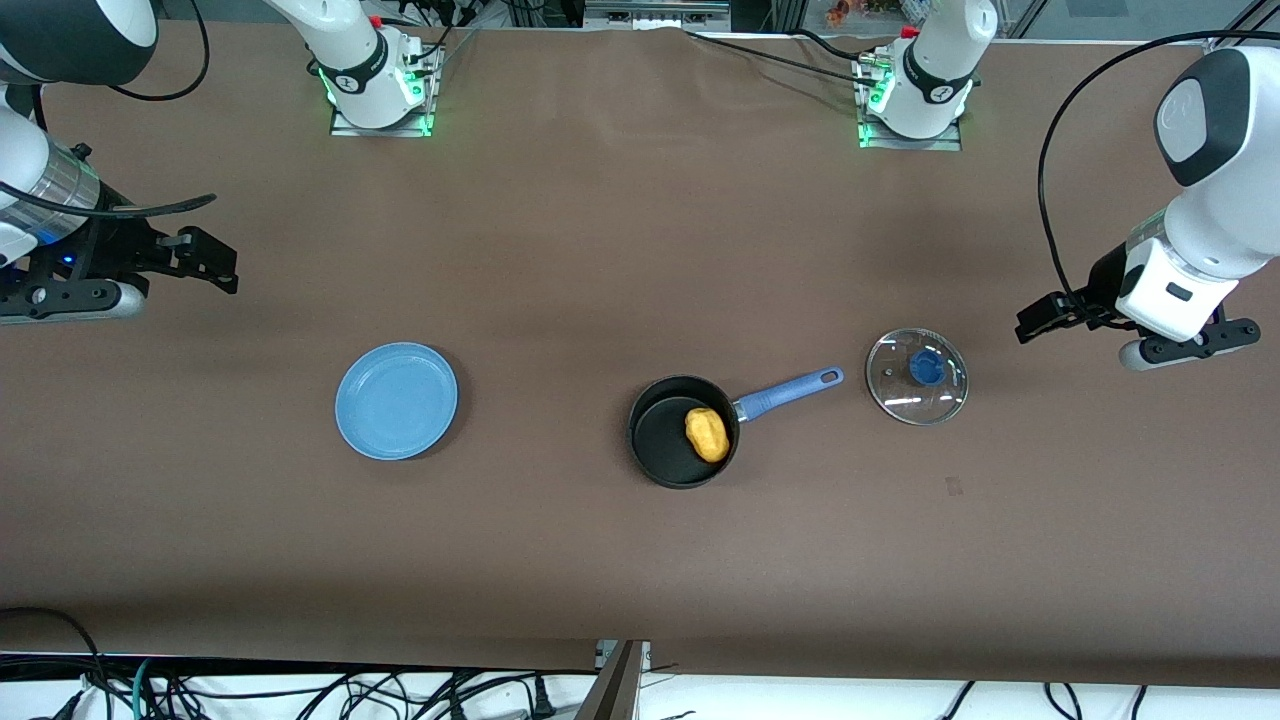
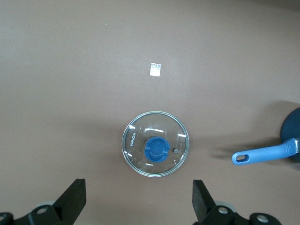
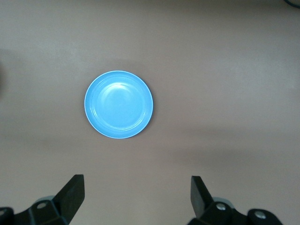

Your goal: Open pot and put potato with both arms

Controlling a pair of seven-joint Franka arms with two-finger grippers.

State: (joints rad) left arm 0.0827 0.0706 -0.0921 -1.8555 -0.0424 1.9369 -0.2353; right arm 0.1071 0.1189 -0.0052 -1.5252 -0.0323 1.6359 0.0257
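pot (image 1: 668, 440): black, open, blue handle toward the left pincer (image 1: 1040, 320)
lid (image 1: 917, 376): glass, flat, under that pincer
potato (image 1: 707, 434): yellow, in pot

- Saucepan (image 1: 665, 435): black, with a blue handle (image 1: 790, 392).
- Potato (image 1: 707, 434): yellow-orange.
- Lid (image 1: 917, 377): clear glass, blue knob (image 2: 156, 149).
- Plate (image 1: 396, 400): plain light blue.
- Table (image 1: 600, 250): brown.
- Arms: white, black joints.

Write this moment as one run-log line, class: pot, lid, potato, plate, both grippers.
pot: open | lid: on table beside handle | potato: in pot | plate: bare | left gripper: open, above lid | right gripper: open, above plate
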